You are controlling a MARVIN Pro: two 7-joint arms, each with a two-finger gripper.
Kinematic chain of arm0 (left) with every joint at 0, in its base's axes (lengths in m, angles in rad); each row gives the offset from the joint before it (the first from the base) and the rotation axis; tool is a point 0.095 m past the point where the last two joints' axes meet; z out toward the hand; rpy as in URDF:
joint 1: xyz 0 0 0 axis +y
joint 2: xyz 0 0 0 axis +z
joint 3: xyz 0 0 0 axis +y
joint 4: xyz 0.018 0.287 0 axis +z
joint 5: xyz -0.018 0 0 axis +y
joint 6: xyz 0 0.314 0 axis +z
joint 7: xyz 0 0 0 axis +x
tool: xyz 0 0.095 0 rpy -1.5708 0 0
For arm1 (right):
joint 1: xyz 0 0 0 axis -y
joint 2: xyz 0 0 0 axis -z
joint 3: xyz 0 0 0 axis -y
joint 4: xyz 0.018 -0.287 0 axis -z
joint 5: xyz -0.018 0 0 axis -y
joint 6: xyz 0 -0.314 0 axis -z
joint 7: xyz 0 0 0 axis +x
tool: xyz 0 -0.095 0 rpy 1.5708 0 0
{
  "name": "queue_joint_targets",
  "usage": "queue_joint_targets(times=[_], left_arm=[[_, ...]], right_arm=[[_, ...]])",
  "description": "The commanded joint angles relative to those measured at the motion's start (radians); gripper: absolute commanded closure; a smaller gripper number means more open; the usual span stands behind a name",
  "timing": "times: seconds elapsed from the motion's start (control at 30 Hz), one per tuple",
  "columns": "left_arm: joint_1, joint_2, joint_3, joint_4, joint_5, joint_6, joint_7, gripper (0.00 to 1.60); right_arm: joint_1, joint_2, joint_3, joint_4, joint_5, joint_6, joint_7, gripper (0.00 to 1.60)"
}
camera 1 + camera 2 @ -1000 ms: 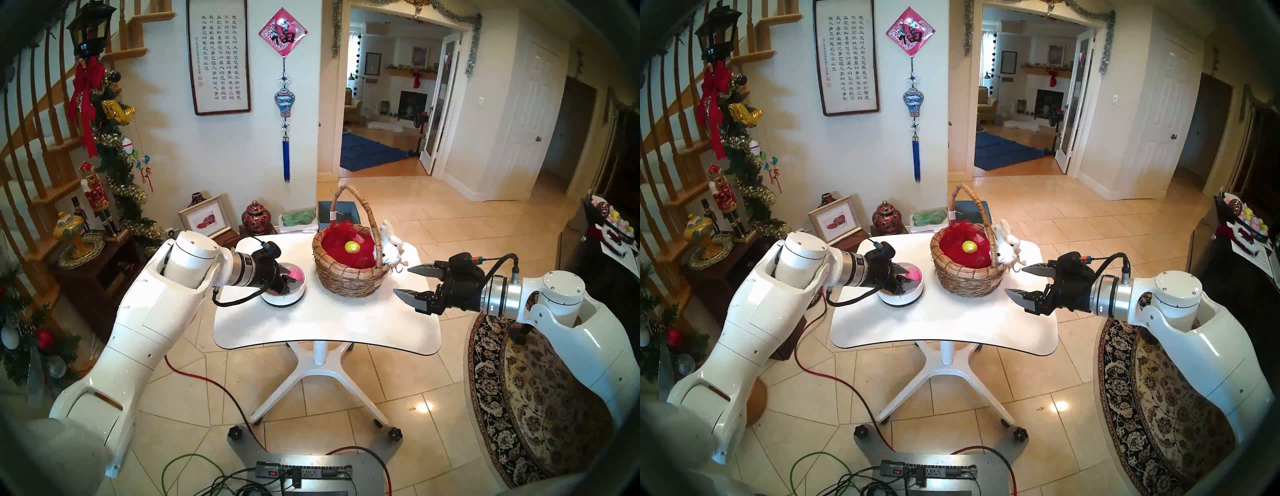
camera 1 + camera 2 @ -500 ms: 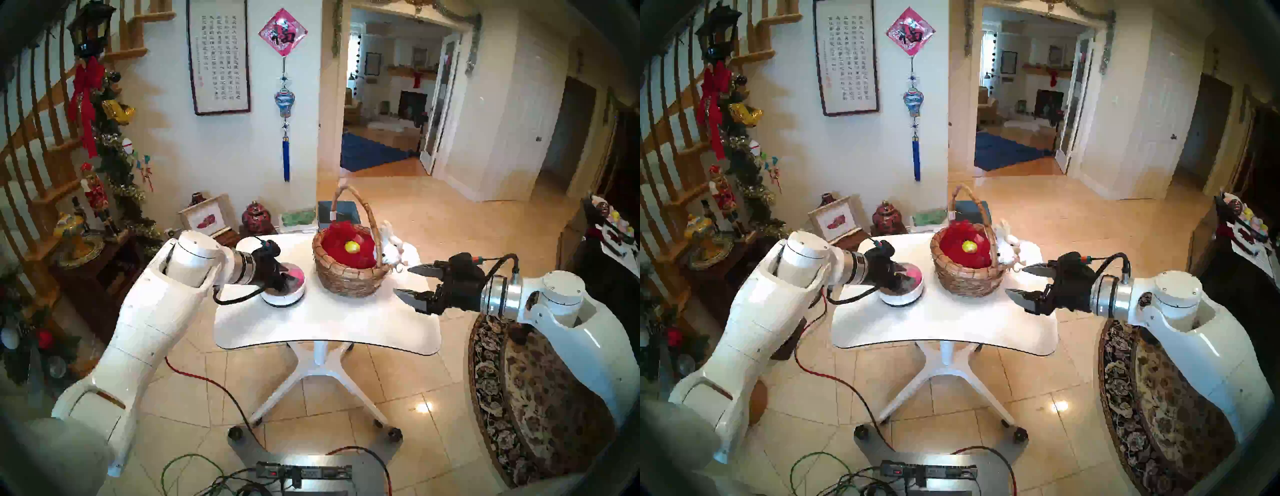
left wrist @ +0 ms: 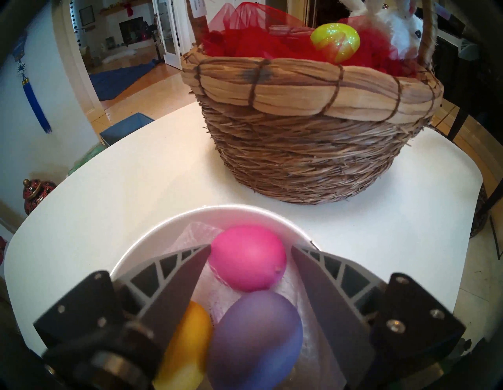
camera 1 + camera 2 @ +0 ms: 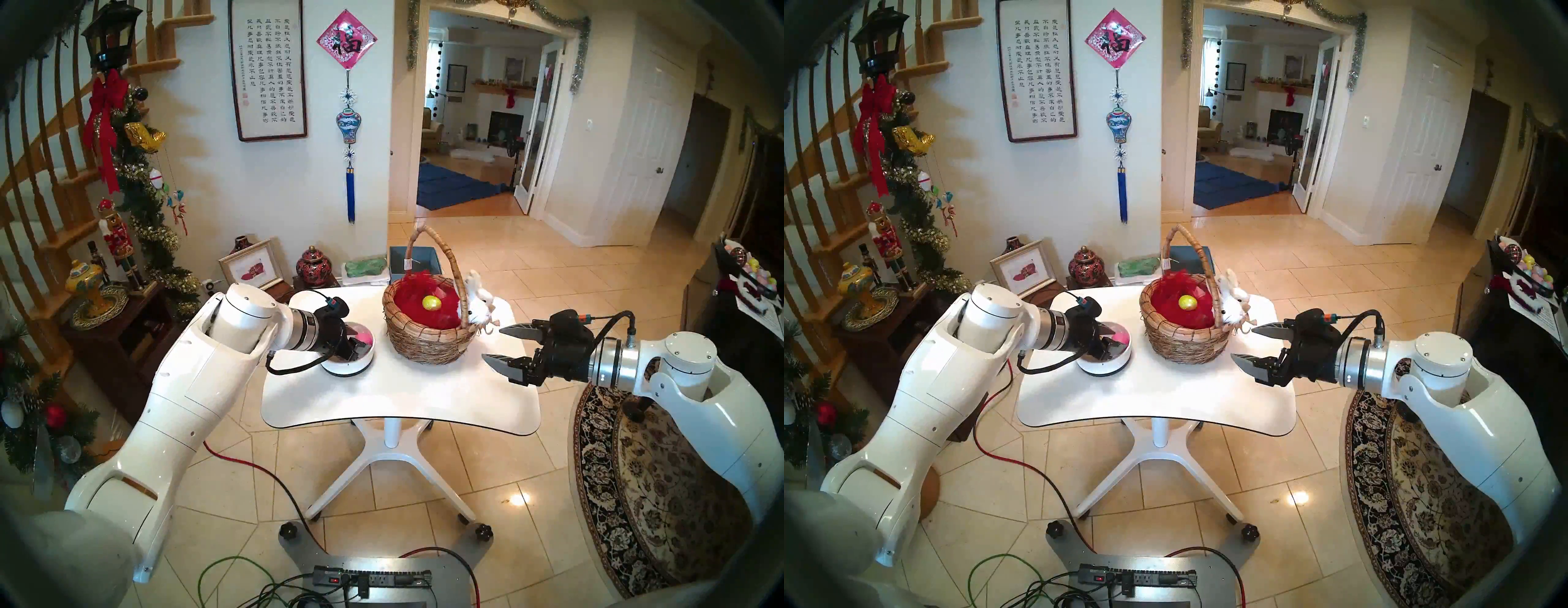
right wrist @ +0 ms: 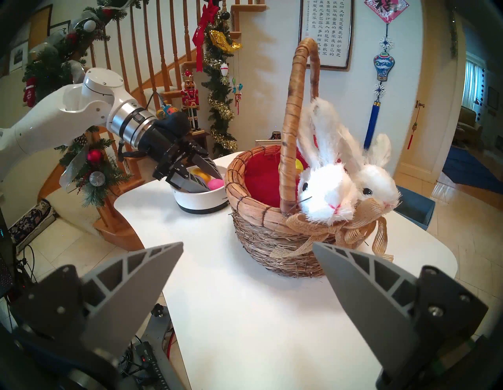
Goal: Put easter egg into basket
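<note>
Room lies wide on the white bench (image 4: 399,395) in front of the right gripper (image 4: 494,344), whose jaws stand open and hold nothing, just beside the basket (image 4: 428,339). A yellow egg (image 4: 432,302) sits on the red mesh in the basket. The left gripper (image 3: 250,252) dips into the white bowl (image 3: 152,239), close to the bench's left edge. Its jaws are open on both sides of a pink egg (image 3: 249,261), not pinching it. A purple egg (image 3: 255,340) and a yellow egg (image 3: 187,343) lie nearer, between the jaws.
</note>
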State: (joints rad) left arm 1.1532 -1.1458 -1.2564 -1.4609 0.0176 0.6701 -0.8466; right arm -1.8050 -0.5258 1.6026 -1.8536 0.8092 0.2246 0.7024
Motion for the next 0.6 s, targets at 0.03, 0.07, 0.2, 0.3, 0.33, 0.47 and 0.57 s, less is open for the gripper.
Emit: queue_joint_targets(times=[0.03,0.07,0.2,0.3,0.33,0.47,0.57], left_arm=[[-0.016,-0.009,-0.008,-0.001,-0.001,-0.002,0.009,0.26],[-0.016,-0.009,-0.008,-0.001,-0.001,-0.002,0.010,0.28],[-0.017,-0.009,-0.008,0.001,-0.002,-0.003,0.010,0.33],[-0.016,-0.008,-0.009,0.002,-0.003,-0.004,0.010,0.89],[-0.016,-0.008,-0.010,0.001,-0.003,-0.004,0.010,0.94],[-0.013,-0.007,-0.015,-0.001,-0.007,-0.008,0.011,1.27],[-0.012,-0.005,-0.020,-0.007,-0.010,-0.007,0.009,1.39]], right_arm=[[0.001,0.002,0.009,-0.001,0.001,-0.002,-0.001,0.00],[0.001,0.002,0.009,-0.001,0.001,-0.002,-0.001,0.00],[0.001,0.002,0.009,-0.001,0.001,-0.002,-0.001,0.00],[0.001,0.002,0.009,-0.001,0.001,-0.002,-0.001,0.00],[0.001,0.002,0.009,-0.001,0.001,-0.002,-0.001,0.00],[0.001,0.002,0.009,-0.001,0.001,-0.002,-0.001,0.00],[0.001,0.002,0.009,-0.001,0.001,-0.002,-0.001,0.00]])
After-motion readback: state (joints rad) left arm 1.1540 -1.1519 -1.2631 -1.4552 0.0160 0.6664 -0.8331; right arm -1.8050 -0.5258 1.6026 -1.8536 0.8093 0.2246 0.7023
